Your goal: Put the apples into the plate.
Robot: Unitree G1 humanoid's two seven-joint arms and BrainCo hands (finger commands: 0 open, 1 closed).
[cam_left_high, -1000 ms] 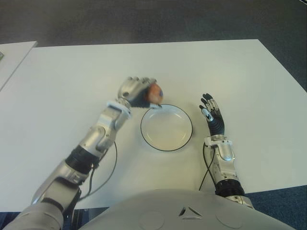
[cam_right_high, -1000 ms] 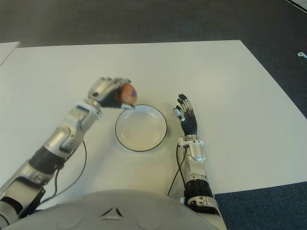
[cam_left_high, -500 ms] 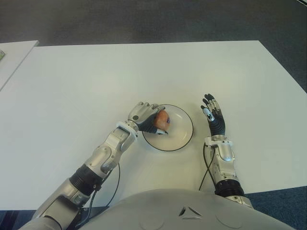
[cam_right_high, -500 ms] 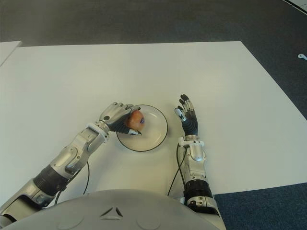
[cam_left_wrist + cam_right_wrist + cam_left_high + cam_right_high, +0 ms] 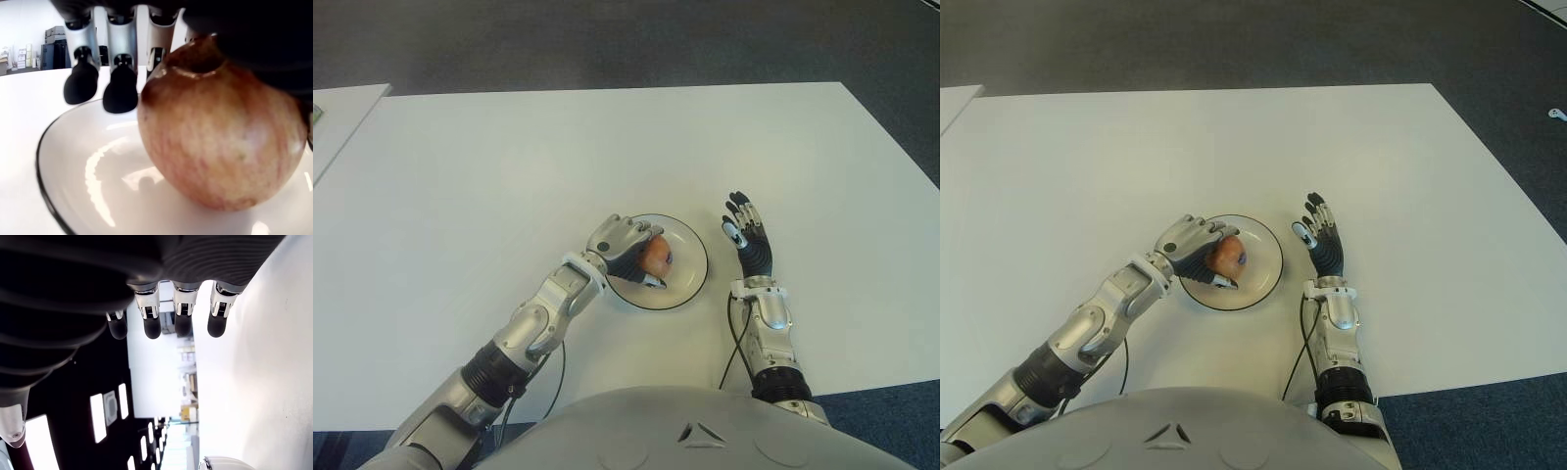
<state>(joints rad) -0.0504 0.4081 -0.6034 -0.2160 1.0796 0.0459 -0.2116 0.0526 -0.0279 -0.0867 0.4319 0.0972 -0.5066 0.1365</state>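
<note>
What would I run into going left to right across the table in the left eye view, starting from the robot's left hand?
left hand, closed on the apple → middle of the plate, which holds the apple → right hand, fingers spread, holding nothing, on the plate's right.

The right hand (image 5: 146, 308) fills the top and upper left of the right wrist view, its dark palm close to the lens. Four fingers (image 5: 151, 325) reach out straight and slightly apart, dark-tipped with pale metal segments behind, and hold nothing. Beside them lies the bare white table (image 5: 254, 382). Beyond the fingertips a bright room shows, with rows of lit panels (image 5: 110, 409) on a dark area.
</note>
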